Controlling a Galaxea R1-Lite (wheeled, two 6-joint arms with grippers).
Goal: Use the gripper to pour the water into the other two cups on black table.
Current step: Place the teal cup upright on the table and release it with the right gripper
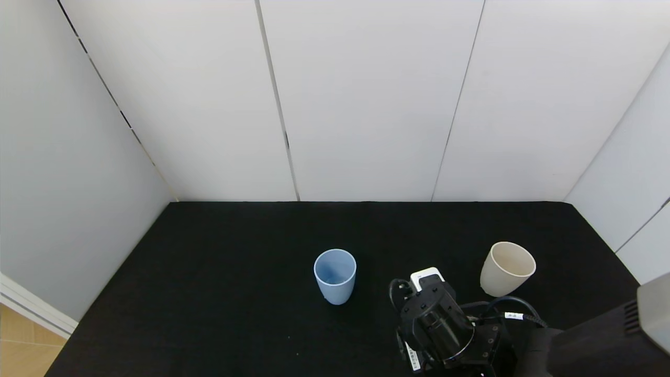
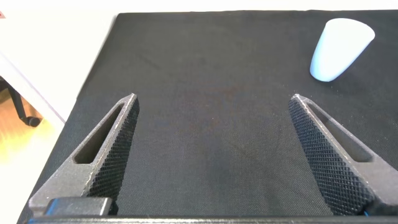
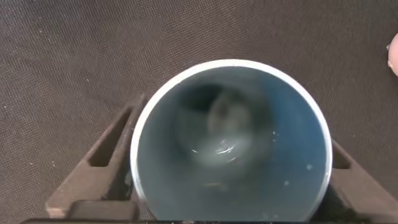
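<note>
Right pincer [image 3: 231, 186] open round teal cup [image 3: 230, 143], near right of table [image 1: 209, 293]; light, slick, water [image 3: 217, 149] sloshing, best held mid-wall.

White flat panel walls [image 1: 366, 99] enclose the scene on three sides, their surfaces plain and evenly lit, split by thin dark vertical seams that run from the top down to the base. The left-hand panel [image 1: 63, 183] and the right-hand panel [image 1: 623, 178] angle inward toward the back. Along the foot of the left panel runs a white trim strip [image 1: 31, 309]. Beyond it, a patch of light tan wood-look floor [image 1: 21, 345] shows at the lower corner, and the left wrist view catches a dark caster wheel [image 2: 30, 116] resting on that floor.
</note>
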